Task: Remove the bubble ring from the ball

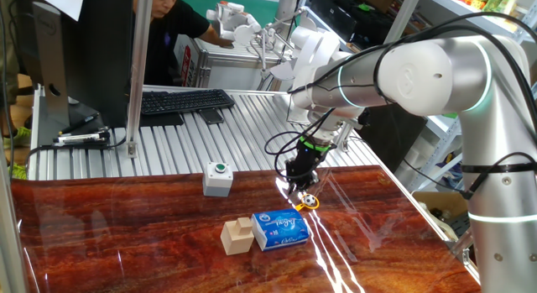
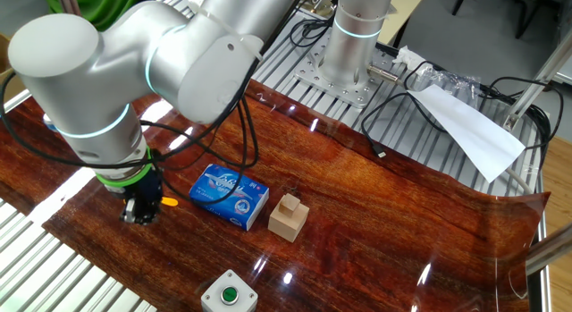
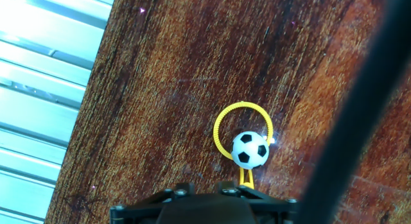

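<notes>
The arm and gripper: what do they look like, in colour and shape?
The arm is a chain of rounded, glossy silver-grey segments, with thin glowing teal rings at the joints. A green band sits at the wrist above a small black gripper. Black cables loop loosely along the arm down to the wrist.

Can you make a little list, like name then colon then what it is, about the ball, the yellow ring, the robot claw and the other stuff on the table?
ball: tiny, white with black patches, sitting on the low edge of the ring
ring: thin yellow loop, flat on the table, stem pointing at the claw
claw: low over the ring's stem; mostly shut
tissue pack: blue, near the ball
wooden block: beside the pack
button box: grey, green button
table: shiny reddish wood
</notes>
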`<action>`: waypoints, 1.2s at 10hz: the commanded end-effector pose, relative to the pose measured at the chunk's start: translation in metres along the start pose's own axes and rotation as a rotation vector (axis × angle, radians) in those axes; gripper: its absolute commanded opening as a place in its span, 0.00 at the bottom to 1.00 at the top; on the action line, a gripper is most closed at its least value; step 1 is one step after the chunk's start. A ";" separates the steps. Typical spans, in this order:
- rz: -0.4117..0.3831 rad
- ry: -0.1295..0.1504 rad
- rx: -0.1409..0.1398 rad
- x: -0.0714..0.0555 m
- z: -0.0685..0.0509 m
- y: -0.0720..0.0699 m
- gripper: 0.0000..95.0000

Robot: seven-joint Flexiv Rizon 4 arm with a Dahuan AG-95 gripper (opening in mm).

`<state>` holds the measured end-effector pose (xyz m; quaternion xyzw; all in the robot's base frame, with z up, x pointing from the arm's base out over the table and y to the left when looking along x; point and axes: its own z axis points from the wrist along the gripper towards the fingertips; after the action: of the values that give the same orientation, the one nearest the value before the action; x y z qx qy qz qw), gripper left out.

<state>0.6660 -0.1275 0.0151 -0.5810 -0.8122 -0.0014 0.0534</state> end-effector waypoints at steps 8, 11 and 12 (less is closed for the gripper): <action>0.026 -0.033 -0.005 0.000 -0.001 0.000 0.20; 0.032 -0.030 -0.008 0.000 -0.001 0.000 0.20; 0.035 -0.029 -0.009 0.000 -0.001 0.000 0.20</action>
<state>0.6675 -0.1280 0.0146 -0.5958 -0.8021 0.0037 0.0401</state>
